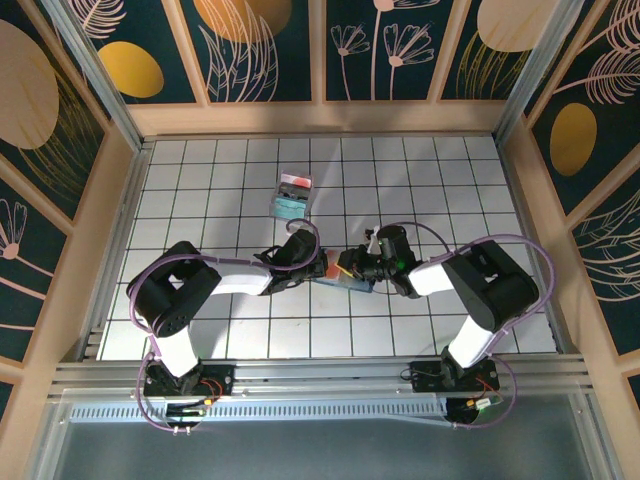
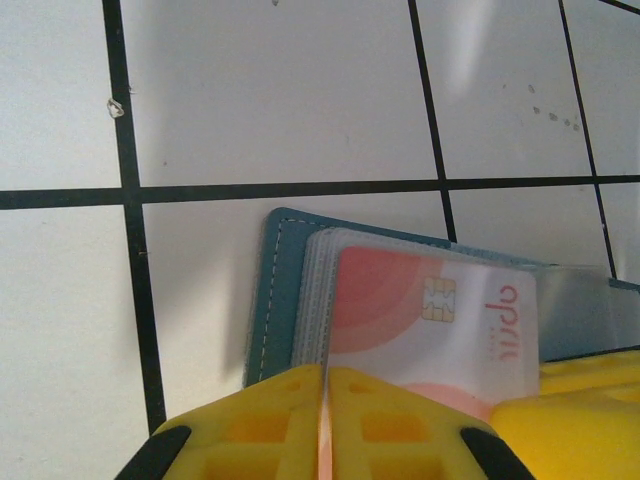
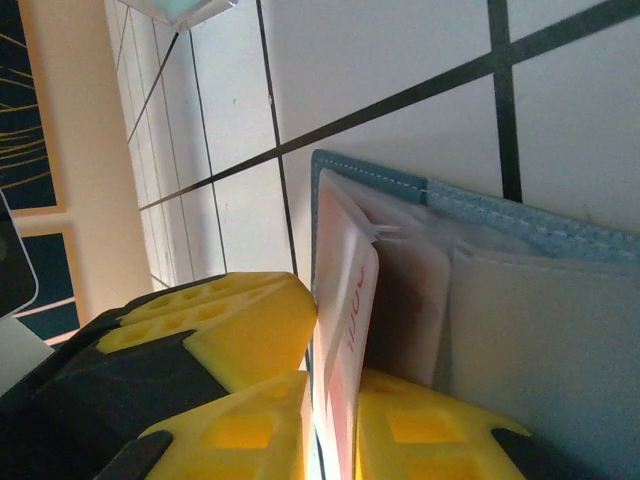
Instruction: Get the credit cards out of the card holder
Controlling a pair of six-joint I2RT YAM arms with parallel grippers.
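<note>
The card holder (image 2: 272, 300) lies on the table (image 1: 450, 200) just below the middle of the overhead frame. The two grippers meet over it there and cover most of it. From the left wrist, its right part runs out of the frame and its lower edge sits behind yellow fingers.

One salmon credit card (image 2: 430, 310) with a chip stands partly out of a stack of clear sleeves (image 2: 308, 290). I cannot tell whether those sleeves hold more cards.

The right gripper (image 3: 333, 392) is part open around that card, a finger off either face. The left gripper (image 2: 325, 378) is closed to a hairline slit at the card's lower edge, and I cannot make out whether it nips anything.

So I count one holder, one card I can make out and two grippers. There is also one clear box (image 1: 292, 197), well apart toward the upper middle of the overhead frame, with teal and red showing through it.

The table is white tile with black grid lines, and a metal rail (image 1: 320, 375) runs along its lower edge. Dark teal walls (image 1: 270, 50) with gold and pink plant drawings, framed in pale wood, close it in.
</note>
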